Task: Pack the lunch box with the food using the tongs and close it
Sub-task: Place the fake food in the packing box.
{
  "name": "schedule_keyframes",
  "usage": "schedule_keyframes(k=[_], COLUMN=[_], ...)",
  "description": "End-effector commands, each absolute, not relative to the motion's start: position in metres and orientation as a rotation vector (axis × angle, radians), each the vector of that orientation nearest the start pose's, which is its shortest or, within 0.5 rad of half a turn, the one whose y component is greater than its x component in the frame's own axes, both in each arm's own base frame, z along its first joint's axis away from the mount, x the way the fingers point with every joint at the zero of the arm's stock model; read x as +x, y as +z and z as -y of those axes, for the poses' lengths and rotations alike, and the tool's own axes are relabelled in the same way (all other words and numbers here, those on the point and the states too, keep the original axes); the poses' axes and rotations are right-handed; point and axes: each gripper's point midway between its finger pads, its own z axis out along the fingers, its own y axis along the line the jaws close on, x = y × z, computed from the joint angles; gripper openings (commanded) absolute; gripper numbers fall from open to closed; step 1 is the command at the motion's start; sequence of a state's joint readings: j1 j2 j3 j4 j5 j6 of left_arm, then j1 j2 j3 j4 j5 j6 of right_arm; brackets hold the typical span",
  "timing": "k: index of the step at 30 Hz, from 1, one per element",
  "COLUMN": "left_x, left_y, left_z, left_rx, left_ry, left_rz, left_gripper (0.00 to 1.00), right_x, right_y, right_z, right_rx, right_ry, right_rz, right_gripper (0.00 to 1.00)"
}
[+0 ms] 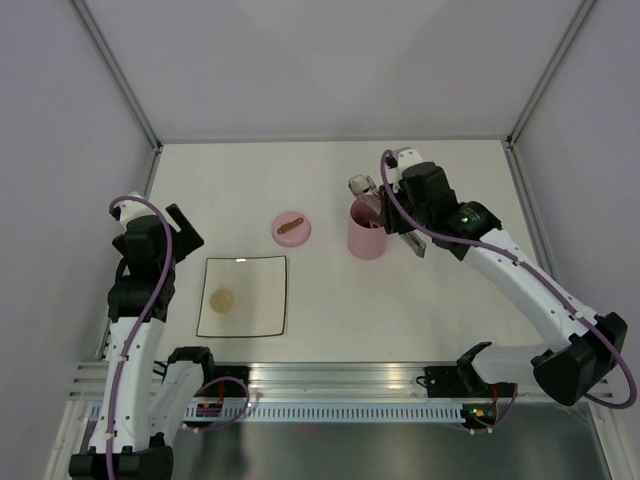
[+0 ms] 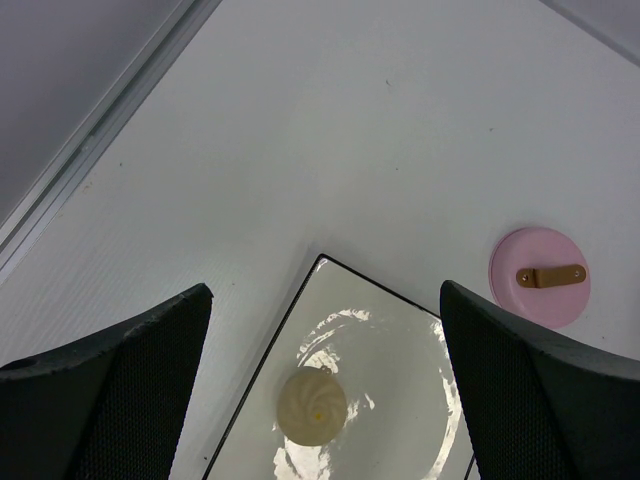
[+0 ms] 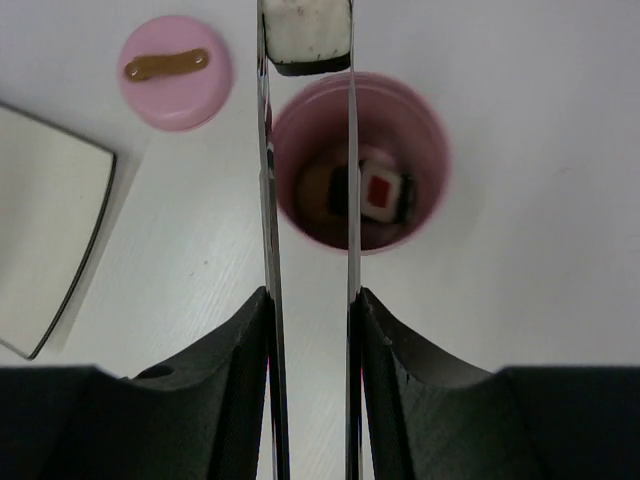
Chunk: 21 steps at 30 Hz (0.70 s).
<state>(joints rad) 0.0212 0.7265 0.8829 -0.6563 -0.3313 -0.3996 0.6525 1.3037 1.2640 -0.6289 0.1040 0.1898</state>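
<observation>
Currently your right hand (image 3: 310, 315) is clamped on the tongs (image 3: 266, 200), and the tongs pinch a white-and-black roll (image 3: 305, 35) at their tips. That roll hangs at the far rim of the lunch box (image 3: 425, 130); I can't tell if it's fully over the opening. Inside the box you've got a red-centred roll (image 3: 380, 190) and another piece beside it, half hidden by a tong arm. The lid (image 1: 291, 228) lies off on the desk (image 1: 400, 300), between the box and the plate (image 1: 265, 300). One beige ball (image 1: 222, 299) sits alone on the plate. Your left hand (image 2: 325, 290) hovers over the plate's edge, wide open, holding nothing.

My read: well past halfway. Left to do: drop this roll in, fetch the ball, then put the lid on.
</observation>
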Motion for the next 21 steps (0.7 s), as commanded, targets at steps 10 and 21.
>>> schedule_keyframes(k=[10, 21], left_x=[0.254, 0.254], left_y=[0.237, 0.236], left_z=[-0.047, -0.048], left_rx=[-0.604, -0.604], left_ry=[0.109, 0.112], left_rz=[-1.942, -1.945], left_gripper=[1.00, 1.00], right_x=[0.288, 0.279], right_y=[0.255, 0.247], right_z=[-0.139, -0.157], right_rx=[-0.197, -0.268], right_ry=[0.319, 0.435], right_rz=[-2.241, -2.253], right_gripper=[0.27, 0.31])
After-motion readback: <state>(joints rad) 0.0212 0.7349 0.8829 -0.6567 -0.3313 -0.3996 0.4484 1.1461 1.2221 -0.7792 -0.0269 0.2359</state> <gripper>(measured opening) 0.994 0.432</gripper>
